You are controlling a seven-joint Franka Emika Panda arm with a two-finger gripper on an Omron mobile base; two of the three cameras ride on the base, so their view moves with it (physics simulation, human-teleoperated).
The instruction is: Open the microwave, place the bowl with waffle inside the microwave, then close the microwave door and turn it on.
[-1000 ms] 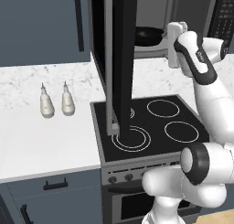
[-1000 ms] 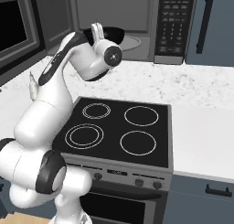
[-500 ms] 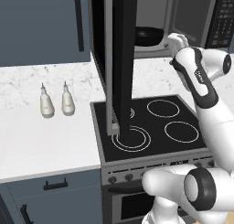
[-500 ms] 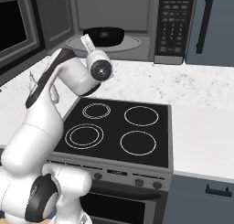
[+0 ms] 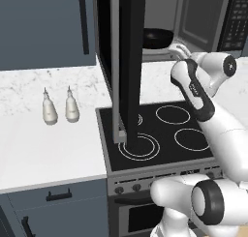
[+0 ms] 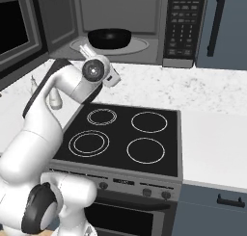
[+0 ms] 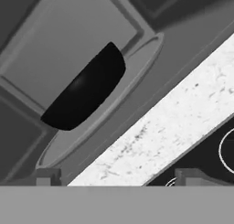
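Bowl [image 6: 109, 38] sat on the turntable inside the microwave [image 6: 125, 23], apparently already delivered; the gripper [image 7: 116, 177] was below it, fingers spread and empty, while the microwave door [image 5: 127, 66] hung open.

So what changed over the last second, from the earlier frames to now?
The pincer pulled back out of the microwave toward the stovetop, jaws open and holding nothing. The bowl was already let go and sits on the turntable inside the cavity. Unchanged: the microwave door hangs wide open, and the two white bottles stand where they were on the counter.
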